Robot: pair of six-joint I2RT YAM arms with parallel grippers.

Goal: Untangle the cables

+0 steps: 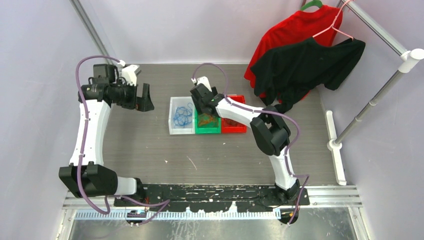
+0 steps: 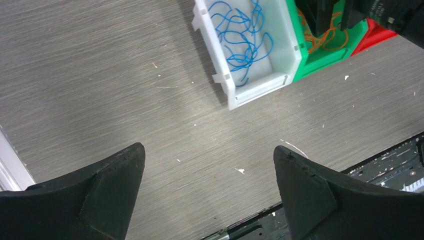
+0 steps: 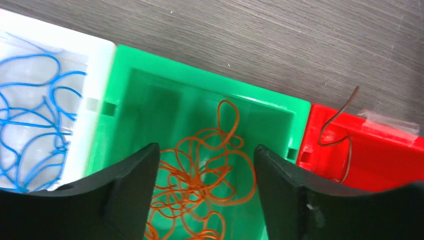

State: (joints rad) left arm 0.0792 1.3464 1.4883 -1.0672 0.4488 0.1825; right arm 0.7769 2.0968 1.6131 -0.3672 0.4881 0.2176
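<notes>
While left hand [image 2: 208, 149] hangs spread over table [image 2: 100, 75], right hand [image 3: 206, 148] spread above orange cables [image 3: 200, 186] in green bin [image 3: 200, 86].

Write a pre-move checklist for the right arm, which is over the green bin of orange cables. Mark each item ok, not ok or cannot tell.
1. Is the right gripper open? Ok, the jaws are spread wide.
2. Is it over the orange cables in the green bin? Ok.
3. Are the colours kept apart? Ok, the blue cables lie only in the white bin.
4. Is the dark brown cable fully inside the red bin? Not ok, one end sticks up past the rim.
5. Is the left gripper out of the way? Ok, it is open over bare table.
6. How high are the fingers above the tangle? Cannot tell.
</notes>
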